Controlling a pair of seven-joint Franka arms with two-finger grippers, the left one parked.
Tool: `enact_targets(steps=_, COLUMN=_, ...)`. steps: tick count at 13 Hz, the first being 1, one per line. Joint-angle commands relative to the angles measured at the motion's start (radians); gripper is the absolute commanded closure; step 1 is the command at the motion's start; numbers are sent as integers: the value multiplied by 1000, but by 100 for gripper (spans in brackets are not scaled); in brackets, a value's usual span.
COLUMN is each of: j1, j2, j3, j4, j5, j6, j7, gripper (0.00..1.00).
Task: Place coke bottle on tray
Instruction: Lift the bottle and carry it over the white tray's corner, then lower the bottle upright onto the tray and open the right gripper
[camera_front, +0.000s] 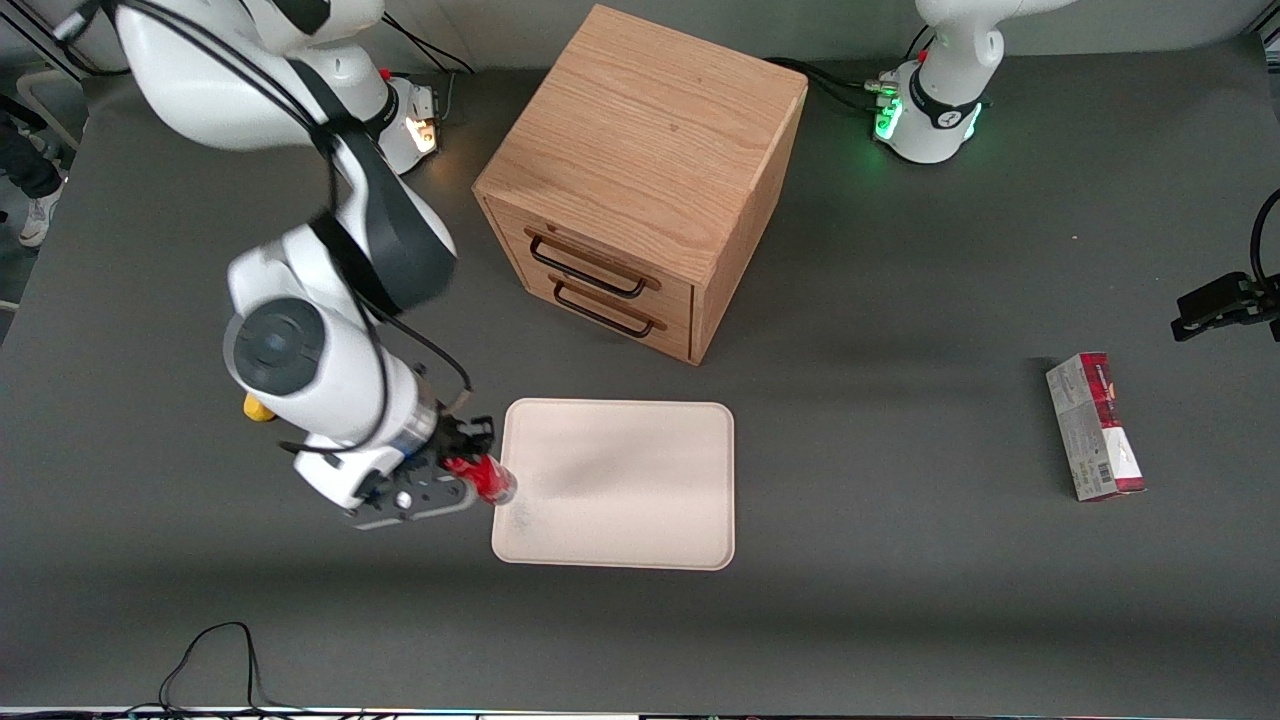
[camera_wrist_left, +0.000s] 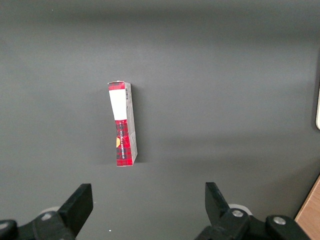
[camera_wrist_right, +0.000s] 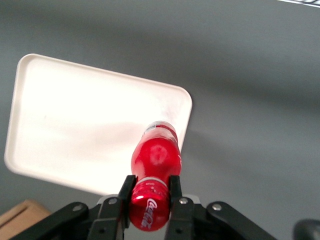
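Observation:
My right gripper (camera_front: 462, 462) is shut on the coke bottle (camera_front: 483, 477), a tiny red bottle with a red cap and a clear silvery base. It holds the bottle by the cap end, base pointing down, above the edge of the tray (camera_front: 640, 440) that lies toward the working arm's end. In the right wrist view the black fingers (camera_wrist_right: 126, 189) clamp the bottle's (camera_wrist_right: 155, 157) capped top, and its base hangs over the rim of the cream-white tray (camera_wrist_right: 75, 120). The tray is flat, bare and faintly smudged.
A wooden drawer cabinet (camera_front: 640, 180) stands farther from the front camera than the tray. A red-and-grey carton (camera_front: 1095, 427) lies toward the parked arm's end; it also shows in the left wrist view (camera_wrist_left: 122, 122). A yellow lump (camera_front: 257, 409) peeks out beside the working arm.

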Motion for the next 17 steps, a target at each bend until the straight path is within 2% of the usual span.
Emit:
enact_targets(steps=1, j1=-3, j2=96, j3=14, j4=36, j5=-34, j6=94, j7=23, gripper=87)
enact_targets(steps=5, j1=-4, j2=133, j3=12, j4=32, j5=-35, j6=127, j7=24, gripper=79)
enact_targets(steps=6, j1=-4, j2=133, j3=12, j4=30, j5=-35, j6=128, j7=24, gripper=52)
enact_targets(steps=7, j1=-4, j2=133, j3=12, j4=21, j5=-37, j6=136, j7=62, gripper=1)
enact_targets(steps=12, j1=-12, j2=79, j3=9, j4=-7, j5=-31, j6=174, j7=93, gripper=0)
enact_targets(steps=15, j1=-38, j2=-57, j3=-2, j4=-48, j5=-20, j6=52, j7=96, gripper=0)
enact_targets(steps=16, j1=-61, j2=-118, j3=-5, j4=-80, j5=-2, j6=9, j7=93, gripper=0)
enact_targets(steps=17, j1=-75, j2=-189, j3=-46, j4=-134, j5=59, j6=-26, j7=78, gripper=0)
